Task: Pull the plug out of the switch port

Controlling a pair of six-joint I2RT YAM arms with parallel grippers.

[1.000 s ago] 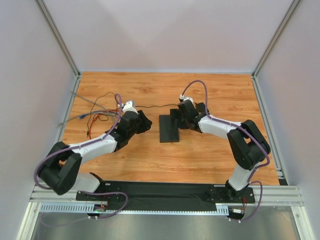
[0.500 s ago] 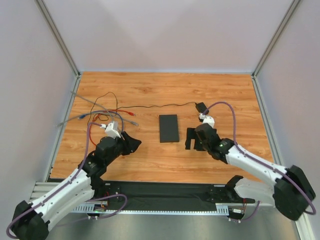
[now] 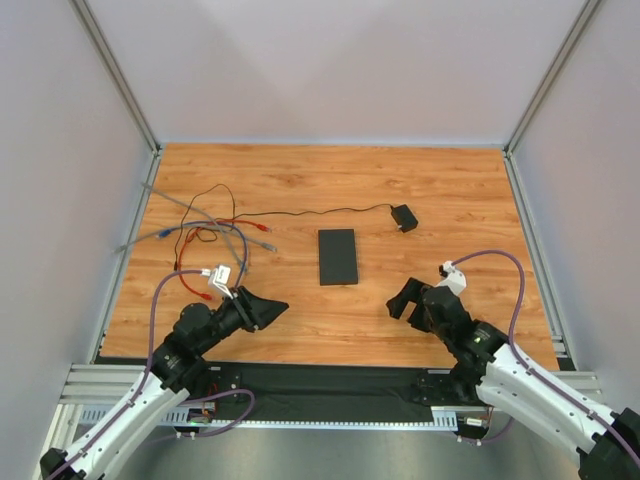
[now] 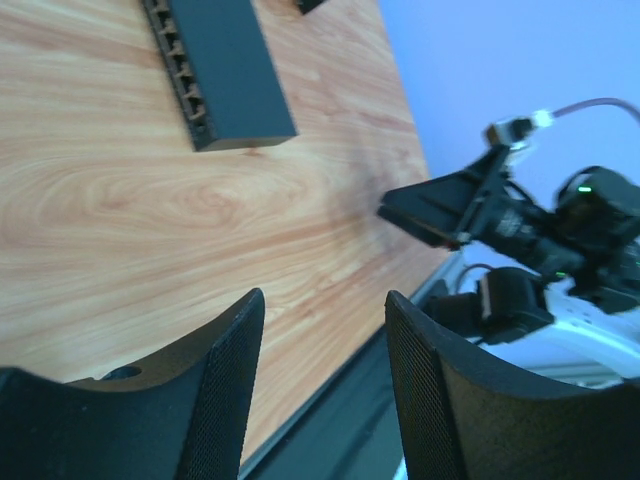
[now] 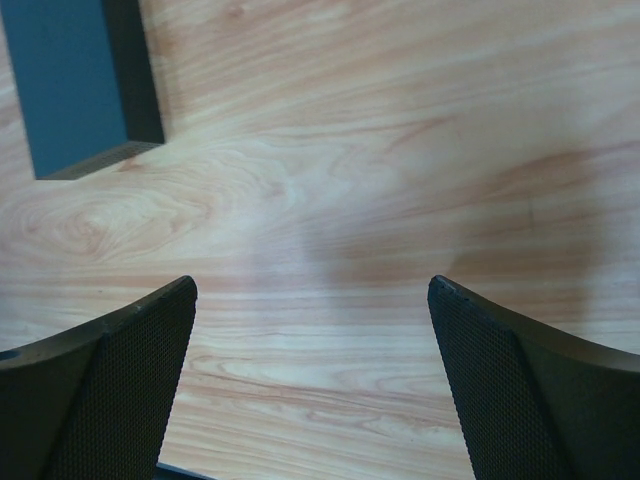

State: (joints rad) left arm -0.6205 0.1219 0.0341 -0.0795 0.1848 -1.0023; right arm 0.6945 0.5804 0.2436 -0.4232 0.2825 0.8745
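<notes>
Lying flat on table (image 3: 450, 190): black switch (image 3: 338, 256)

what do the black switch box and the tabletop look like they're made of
The switch: plastic or painted metal, the look leaves it open. Matte black finish; its flat faces show no glare, its edges are crisp, and a row of ports is cut into one edge.
The table: wood, or more likely a wood-look laminate. Orange-brown with swirling grain, smooth, with a faint sheen.

Flat matte-black rectangular switch (image 3: 338, 257), lying flat near the middle of the wooden table (image 3: 450, 190), ports along one edge
</notes>
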